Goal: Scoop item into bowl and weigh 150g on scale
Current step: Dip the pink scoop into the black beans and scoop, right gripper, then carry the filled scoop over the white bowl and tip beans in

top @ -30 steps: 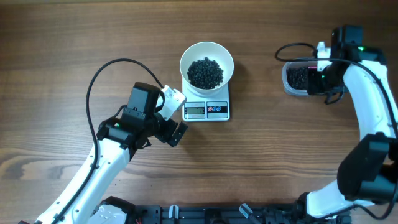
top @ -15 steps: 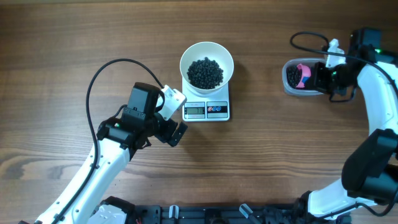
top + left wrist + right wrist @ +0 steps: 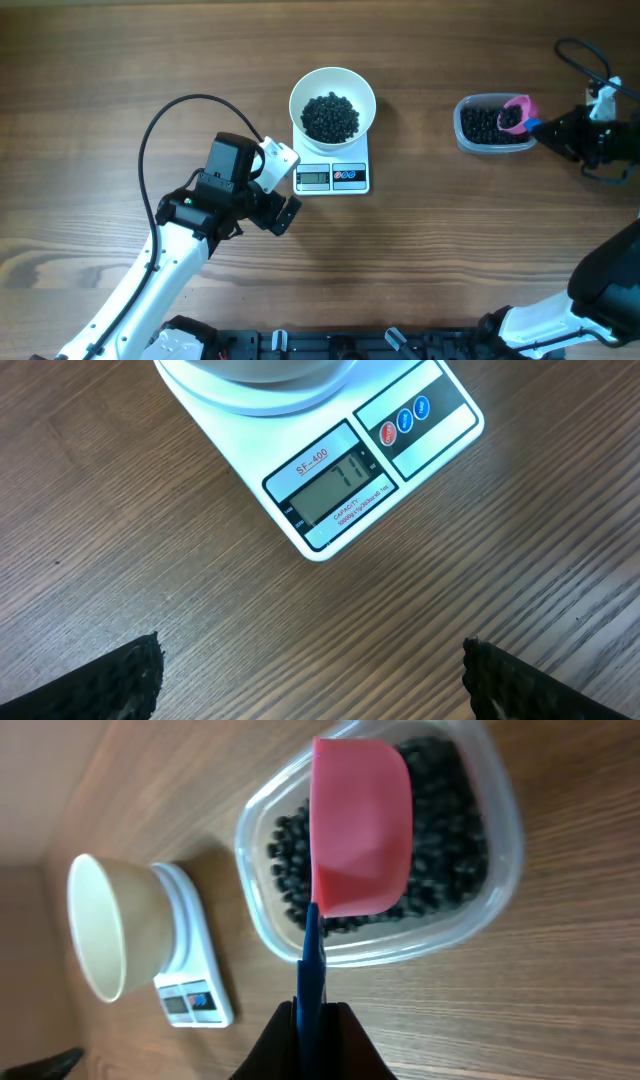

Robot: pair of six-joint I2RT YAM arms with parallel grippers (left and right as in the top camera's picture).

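The white bowl (image 3: 333, 82) stands on the white scale (image 3: 333, 177) and holds a heap of black beans (image 3: 330, 116). More beans (image 3: 485, 124) fill a clear tub (image 3: 462, 135) at the right. My right gripper (image 3: 556, 128) is shut on the blue handle (image 3: 310, 955) of a pink scoop (image 3: 516, 111), whose cup hangs over the tub's right end; the overhead view shows dark inside it. My left gripper (image 3: 290, 188) rests open just left of the scale, nothing between its fingers. In the left wrist view the scale's display (image 3: 330, 480) lies ahead of the left gripper (image 3: 315, 685).
Bare wooden table surrounds the scale and tub. The left arm's black cable (image 3: 165, 120) loops over the table at the left. The right arm's cable (image 3: 585, 55) lies near the far right edge. In the right wrist view the bowl (image 3: 105, 925) and scale (image 3: 195, 990) lie left of the tub (image 3: 505, 840).
The right arm has pulled back to the right, carrying the scoop from the tub's left part to its right end. The left arm has not moved.
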